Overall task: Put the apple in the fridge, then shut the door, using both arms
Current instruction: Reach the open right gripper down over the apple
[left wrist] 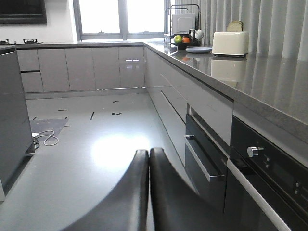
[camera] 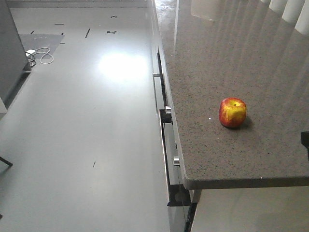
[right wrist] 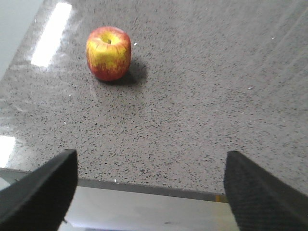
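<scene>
The red and yellow apple [camera: 232, 112] stands upright on the speckled brown counter [camera: 231, 58], near its front edge. In the right wrist view the apple [right wrist: 109, 52] lies ahead and to the left of my right gripper [right wrist: 150, 159]. That gripper is open wide and empty, hovering over the counter's front edge. My left gripper [left wrist: 148, 155] is shut and empty, its fingers pressed together high above the floor beside the cabinets. A tall dark grey cabinet side [left wrist: 12, 125], possibly the fridge, stands at the left. Its door and interior are out of view.
Grey drawers with bar handles [left wrist: 204, 163] and an oven with knobs [left wrist: 255, 151] run under the counter. A toaster [left wrist: 230, 43] and a fruit basket [left wrist: 183, 39] stand far back. A white cable [camera: 41, 55] lies on the glossy floor.
</scene>
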